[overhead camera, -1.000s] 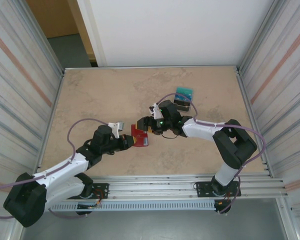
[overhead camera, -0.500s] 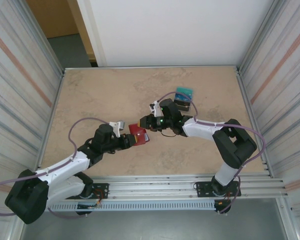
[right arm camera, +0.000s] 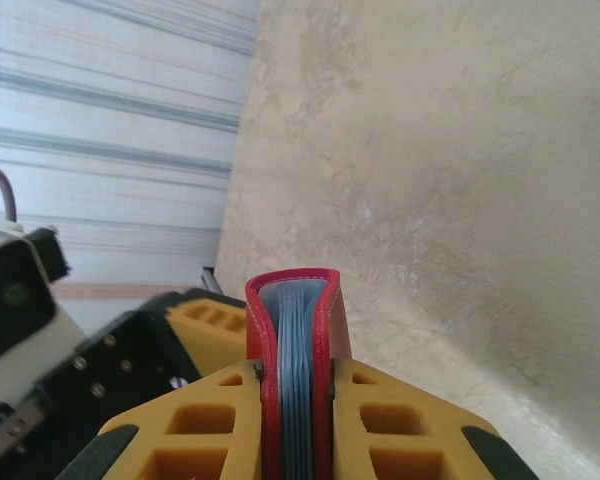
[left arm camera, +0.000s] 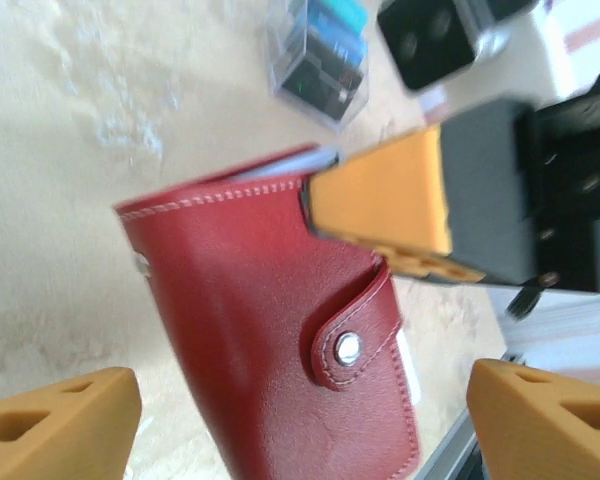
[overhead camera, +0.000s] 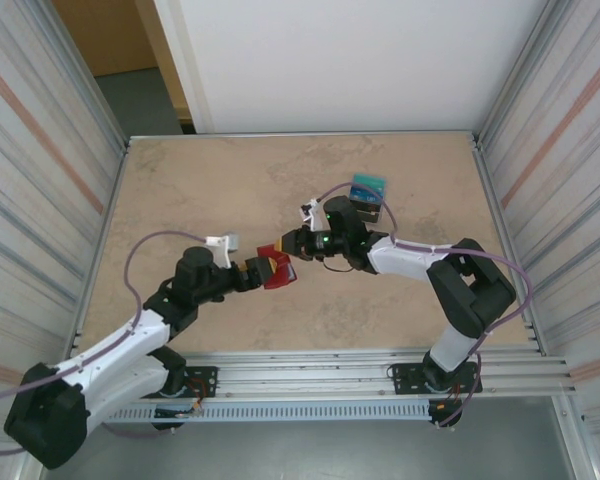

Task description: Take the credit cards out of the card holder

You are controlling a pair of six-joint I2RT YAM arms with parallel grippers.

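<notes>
Left gripper [left arm camera: 300,425] spread wide, fingers [left arm camera: 60,425] either side of closed red card holder [left arm camera: 270,340], not touching. Right gripper [right arm camera: 293,395] pinches card holder's far end, both faces clamped. Clear box with teal and dark contents beyond card holder, well apart.

— What is the work surface like?
— The tabletop [overhead camera: 200,190] is beige and mottled like stone, with a thin metal edge.
— And around it?
— Ribbed pale panels stand on both sides, the left wall [overhead camera: 40,150] and the right wall [overhead camera: 560,120], each with a faint orange stripe. A plain white board [overhead camera: 350,60] closes the back.
— Anything beyond?
— At the top left, a grey floor [overhead camera: 140,100] and a brown wooden surface [overhead camera: 105,35]. Along the near edge run aluminium rails [overhead camera: 310,365]. The light is soft and even.
</notes>
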